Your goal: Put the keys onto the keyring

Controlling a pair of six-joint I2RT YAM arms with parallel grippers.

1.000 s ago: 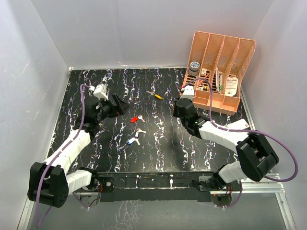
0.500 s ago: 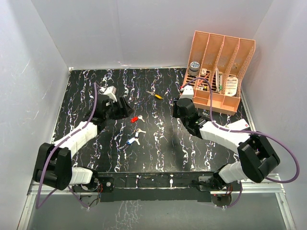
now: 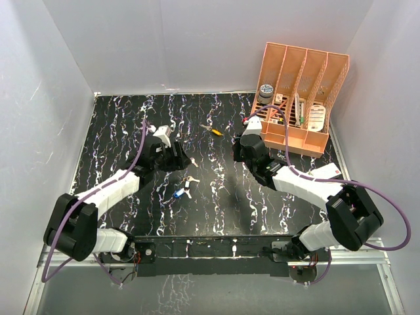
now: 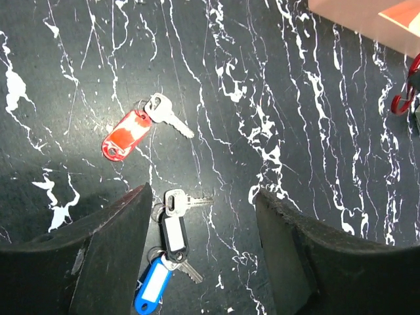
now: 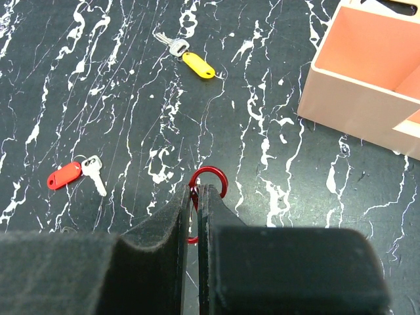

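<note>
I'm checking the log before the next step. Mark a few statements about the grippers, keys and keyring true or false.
1. The right gripper is shut on the keyring. True.
2. The left gripper holds the red-tagged key. False: its jaws are open and empty, and that key lies on the table ahead of them.
3. The yellow-tagged key lies inside the orange organiser. False: it lies on the table, apart from the organiser.
4. The blue-tagged key and the white-tagged key lie right beside each other. True.
</note>
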